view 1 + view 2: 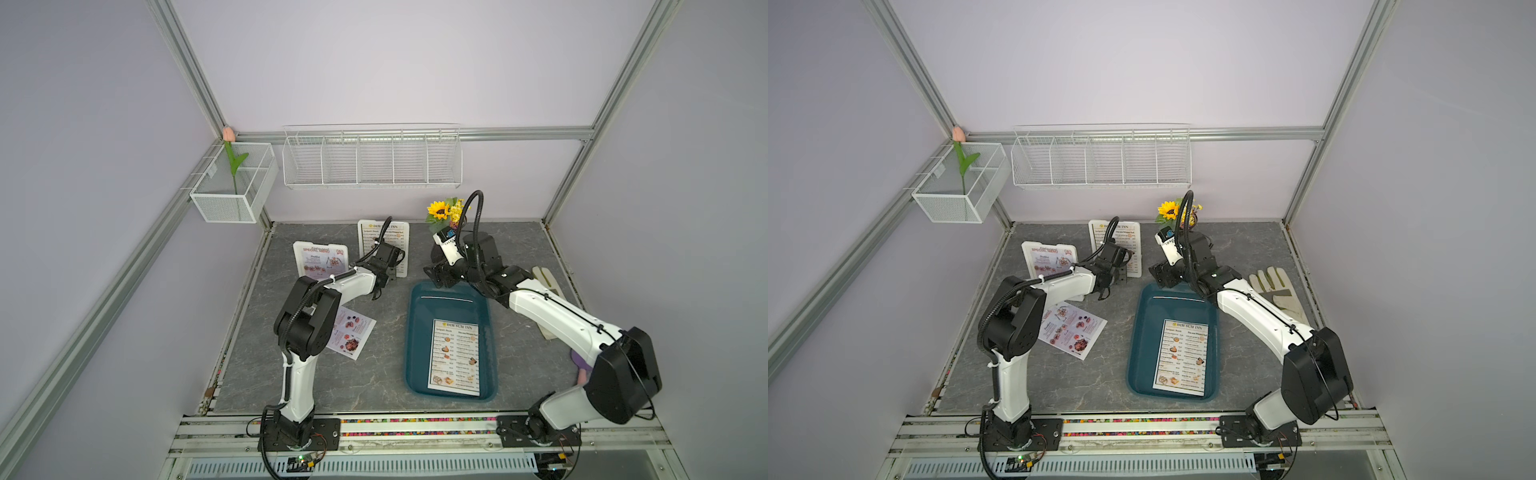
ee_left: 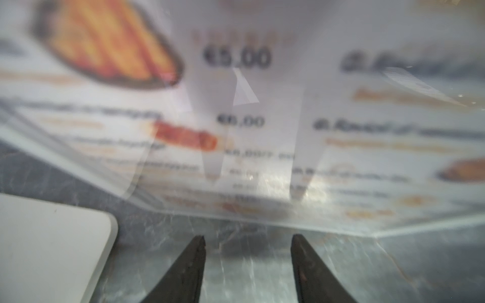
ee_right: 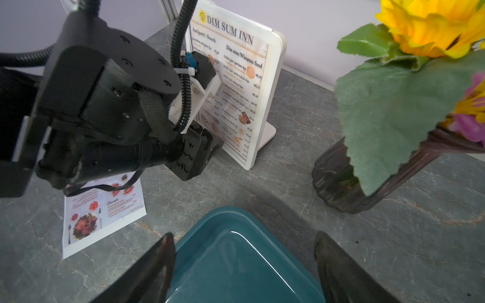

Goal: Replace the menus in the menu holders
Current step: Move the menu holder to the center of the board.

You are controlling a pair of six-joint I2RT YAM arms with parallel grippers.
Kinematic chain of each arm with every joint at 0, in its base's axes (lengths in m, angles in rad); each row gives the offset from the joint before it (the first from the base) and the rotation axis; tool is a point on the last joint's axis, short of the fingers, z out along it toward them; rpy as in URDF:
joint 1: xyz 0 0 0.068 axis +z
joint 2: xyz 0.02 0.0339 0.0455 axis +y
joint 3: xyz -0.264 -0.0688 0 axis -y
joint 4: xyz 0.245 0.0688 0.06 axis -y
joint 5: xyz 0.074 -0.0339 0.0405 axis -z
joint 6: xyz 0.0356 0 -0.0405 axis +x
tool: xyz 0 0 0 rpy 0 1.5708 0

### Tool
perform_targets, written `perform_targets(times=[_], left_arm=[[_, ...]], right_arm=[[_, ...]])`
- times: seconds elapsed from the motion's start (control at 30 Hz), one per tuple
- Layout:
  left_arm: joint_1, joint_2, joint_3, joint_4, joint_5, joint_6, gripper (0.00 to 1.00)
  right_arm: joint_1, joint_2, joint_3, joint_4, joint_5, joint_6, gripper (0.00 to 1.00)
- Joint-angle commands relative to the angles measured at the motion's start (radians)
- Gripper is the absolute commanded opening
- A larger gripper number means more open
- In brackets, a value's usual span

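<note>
Two white menu holders stand at the back. One holds a "DIM SUM INN" menu (image 1: 401,245) (image 3: 244,86), the other a "SPECIAL MENU" sheet (image 1: 318,259). A loose pinkish menu (image 1: 355,332) (image 3: 105,210) lies flat under my left arm. Another DIM SUM INN sheet (image 1: 455,357) lies in the teal tray (image 1: 415,332). My left gripper (image 1: 384,284) (image 2: 248,237) is open just in front of the DIM SUM INN holder (image 2: 262,131), low over the table, with nothing between its fingers. My right gripper (image 1: 436,276) (image 3: 244,238) hangs open over the tray's far end (image 3: 236,262).
A dark vase with a sunflower (image 1: 442,216) (image 3: 341,178) stands at the back, right of the holder. A pale work glove (image 1: 1275,291) lies at the right edge under my right arm. White wire baskets (image 1: 370,158) (image 1: 237,183) hang on the walls.
</note>
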Motion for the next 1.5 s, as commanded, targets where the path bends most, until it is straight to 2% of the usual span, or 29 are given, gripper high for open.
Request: perform_targets(times=[0.0, 0.1, 0.2, 0.33, 0.5, 0.6, 0.77, 1.17, 1.33, 1.47], left_arm=[[0.001, -0.194, 0.023, -0.177, 0.089, -0.058, 0.6], [0.001, -0.317, 0.032, -0.339, 0.138, -0.075, 0.62], [0.019, -0.417, 0.02, -0.469, 0.139, -0.102, 0.63], [0.143, -0.565, -0.022, -0.581, 0.162, -0.191, 0.65], [0.289, -0.739, -0.086, -0.552, 0.107, -0.199, 0.68], [0.359, -0.76, -0.077, -0.572, 0.099, -0.204, 0.68], [0.414, -0.776, -0.097, -0.576, 0.079, -0.2, 0.69], [0.42, -0.796, -0.132, -0.56, 0.044, -0.176, 0.68], [0.42, -0.799, -0.139, -0.552, 0.046, -0.169, 0.67], [0.42, -0.806, -0.149, -0.542, 0.048, -0.168, 0.66]], right_arm=[[0.015, 0.007, 0.023, -0.018, -0.078, 0.031, 0.83], [0.03, 0.02, 0.024, -0.012, -0.112, 0.047, 0.81], [0.045, 0.054, 0.028, 0.018, -0.142, 0.072, 0.78], [0.097, 0.138, 0.059, 0.078, -0.199, 0.107, 0.76], [0.192, 0.322, 0.182, 0.151, -0.234, 0.138, 0.76], [0.218, 0.432, 0.262, 0.215, -0.248, 0.169, 0.78], [0.244, 0.59, 0.4, 0.269, -0.262, 0.186, 0.79], [0.248, 0.807, 0.582, 0.417, -0.314, 0.229, 0.75], [0.248, 0.864, 0.632, 0.495, -0.35, 0.267, 0.62], [0.249, 0.873, 0.635, 0.531, -0.386, 0.278, 0.47]])
